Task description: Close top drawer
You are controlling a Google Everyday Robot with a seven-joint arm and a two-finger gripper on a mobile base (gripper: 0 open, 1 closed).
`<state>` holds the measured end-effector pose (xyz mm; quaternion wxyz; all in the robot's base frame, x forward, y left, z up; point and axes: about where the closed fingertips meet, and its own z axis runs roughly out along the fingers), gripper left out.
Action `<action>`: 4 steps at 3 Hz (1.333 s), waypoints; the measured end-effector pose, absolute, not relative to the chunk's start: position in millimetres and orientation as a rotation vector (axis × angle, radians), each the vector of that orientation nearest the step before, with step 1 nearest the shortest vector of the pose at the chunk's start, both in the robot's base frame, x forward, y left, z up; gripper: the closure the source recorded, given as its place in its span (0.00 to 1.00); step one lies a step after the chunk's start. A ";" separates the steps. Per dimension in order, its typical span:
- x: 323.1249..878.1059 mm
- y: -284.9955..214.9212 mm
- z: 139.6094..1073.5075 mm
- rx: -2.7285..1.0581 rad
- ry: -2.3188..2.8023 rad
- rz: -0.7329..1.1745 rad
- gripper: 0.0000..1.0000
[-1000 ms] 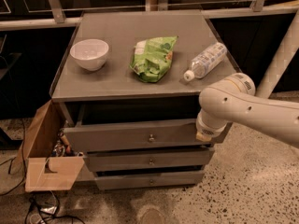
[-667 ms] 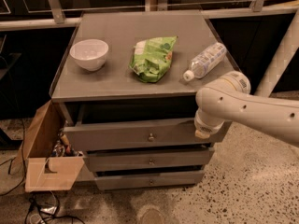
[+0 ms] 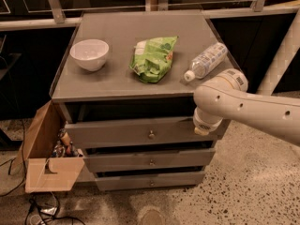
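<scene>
The top drawer (image 3: 117, 134) is a wide grey drawer with a small round knob (image 3: 151, 135) at its centre. It stands a little way out from the grey cabinet (image 3: 93, 86), with a dark gap above its front panel. My gripper (image 3: 203, 127) is at the end of the white arm (image 3: 243, 104), at the right end of the drawer's front panel. It is mostly hidden behind the wrist.
On the cabinet top are a white bowl (image 3: 89, 54), a green snack bag (image 3: 153, 57) and a plastic bottle (image 3: 206, 61). Two shallower drawers (image 3: 150, 161) sit below, also slightly out. An open cardboard box (image 3: 49, 158) with small items stands at the cabinet's left.
My arm's end has moved a little to the left along the top drawer's right end. The drawer's front has moved in a little.
</scene>
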<state>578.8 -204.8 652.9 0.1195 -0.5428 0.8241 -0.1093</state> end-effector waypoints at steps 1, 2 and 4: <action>578.8 -204.8 652.8 -1.587 2.409 -0.320 0.51; 578.8 -204.8 652.8 -1.587 2.409 -0.320 0.28; 578.8 -204.8 652.8 -1.587 2.409 -0.320 0.00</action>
